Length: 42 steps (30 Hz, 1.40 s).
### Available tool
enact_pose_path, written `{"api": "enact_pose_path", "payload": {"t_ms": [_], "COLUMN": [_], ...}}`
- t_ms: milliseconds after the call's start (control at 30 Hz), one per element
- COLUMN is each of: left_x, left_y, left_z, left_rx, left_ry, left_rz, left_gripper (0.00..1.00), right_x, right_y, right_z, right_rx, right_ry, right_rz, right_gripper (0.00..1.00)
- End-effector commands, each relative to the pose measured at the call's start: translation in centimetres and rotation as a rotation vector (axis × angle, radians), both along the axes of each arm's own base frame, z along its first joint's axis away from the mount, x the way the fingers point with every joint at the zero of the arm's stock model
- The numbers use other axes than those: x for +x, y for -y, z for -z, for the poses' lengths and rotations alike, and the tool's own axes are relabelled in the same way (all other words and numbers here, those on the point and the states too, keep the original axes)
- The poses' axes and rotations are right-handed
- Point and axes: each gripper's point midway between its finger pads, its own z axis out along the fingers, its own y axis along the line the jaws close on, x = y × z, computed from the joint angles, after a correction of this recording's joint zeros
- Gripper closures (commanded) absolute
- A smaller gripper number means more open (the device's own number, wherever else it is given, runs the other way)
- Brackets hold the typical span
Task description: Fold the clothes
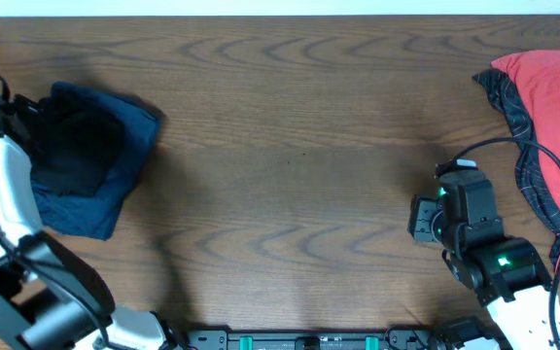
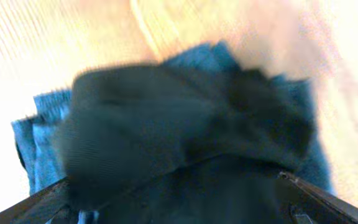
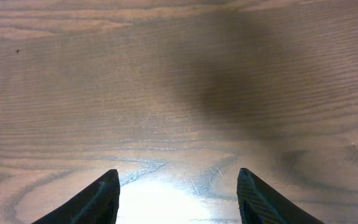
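Observation:
A black shirt (image 1: pixel 76 146) lies bunched on top of a folded navy garment (image 1: pixel 124 180) at the far left of the table. My left gripper (image 1: pixel 25 122) is at the left edge of this pile. In the blurred left wrist view the black shirt (image 2: pixel 166 118) fills the space between the wide-apart fingers (image 2: pixel 179 214), with the navy garment (image 2: pixel 42 140) under it. The jaws look open around the cloth. My right gripper (image 1: pixel 418 219) is open and empty above bare wood (image 3: pixel 178 193). No logo shows.
A red garment (image 1: pixel 557 92) and a dark plaid one (image 1: pixel 531 170) lie heaped at the right edge, behind my right arm. A black cable (image 1: pixel 552 175) runs over them. The wooden table (image 1: pixel 290 146) spans the view.

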Motion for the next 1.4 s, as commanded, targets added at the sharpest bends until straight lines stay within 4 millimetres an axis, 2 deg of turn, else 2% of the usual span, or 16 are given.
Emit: {"api": "enact_pose_path", "payload": {"t_ms": [0, 100, 133, 200, 267, 333, 467, 667, 733, 800, 867, 900, 967, 1133, 1267, 1367], "left_x": [-0.7, -0.5, -0.4, -0.5, -0.6, -0.9, -1.6, -2.1, -2.1, -2.1, -1.8, -1.4, -0.1, 2.1, 4.3, 5.3], "left_y": [-0.5, -0.1, 0.0, 0.0, -0.3, -0.7, -1.7, -2.4, -2.3, -2.3, -2.3, -1.9, -0.7, 2.9, 9.3, 15.1], "left_z": [-5.1, -6.4, -6.4, -5.9, -5.0, -3.4, 0.8, 7.3, 8.3, 8.4, 8.0, 7.5, 6.0, -0.8, -6.2, -8.2], "left_rx": [0.102, 0.107, 0.103, 0.095, 0.084, 0.069, 0.028, -0.055, -0.069, -0.076, -0.078, -0.093, -0.135, -0.044, 0.046, 0.100], "left_ry": [0.085, 0.126, 0.131, 0.117, 0.092, 0.048, -0.066, -0.194, -0.214, -0.209, -0.186, -0.161, -0.083, 0.043, 0.134, 0.144], "left_rz": [-0.007, 0.007, 0.013, 0.012, 0.005, -0.010, -0.043, -0.057, -0.057, -0.070, -0.073, -0.057, -0.002, 0.143, 0.332, 0.522], "left_gripper": [0.02, 0.01, 0.07, 0.31, 0.62, 0.80, 0.87, 0.87, 0.83, 0.70, 0.50, 0.46, 0.40, 0.35, 0.35, 0.30], "right_x": [0.5, 0.8, 0.8, 0.9, 0.9, 0.9, 0.9, 0.9, 0.9, 0.8, 0.7, 0.7, 0.7, 1.3, 2.5, 4.2], "right_y": [0.2, 0.1, 0.1, 0.1, 0.0, 0.0, 0.0, 0.0, 0.0, 0.1, 0.1, 0.1, 0.0, -0.7, -0.9, -0.9], "right_z": [0.0, 0.5, 0.7, 1.0, 1.2, 1.3, 1.3, 1.3, 1.3, 1.3, 1.4, 1.4, 1.4, 1.0, 0.2, -0.7], "right_rx": [-0.008, -0.013, -0.015, -0.017, -0.020, -0.020, -0.020, -0.020, -0.019, -0.021, -0.021, -0.022, -0.017, 0.018, 0.016, -0.013], "right_ry": [-0.003, -0.018, -0.026, -0.036, -0.043, -0.046, -0.046, -0.047, -0.050, -0.053, -0.057, -0.058, -0.057, -0.030, 0.027, 0.101], "right_rz": [0.010, 0.010, 0.010, 0.010, 0.010, 0.009, 0.009, 0.010, 0.009, 0.010, 0.009, 0.009, 0.007, -0.011, -0.017, -0.042], "right_gripper": [0.41, 0.41, 0.41, 0.41, 0.41, 0.41, 0.41, 0.41, 0.41, 0.41, 0.41, 0.41, 0.40, 0.37, 0.35, 0.33]}}
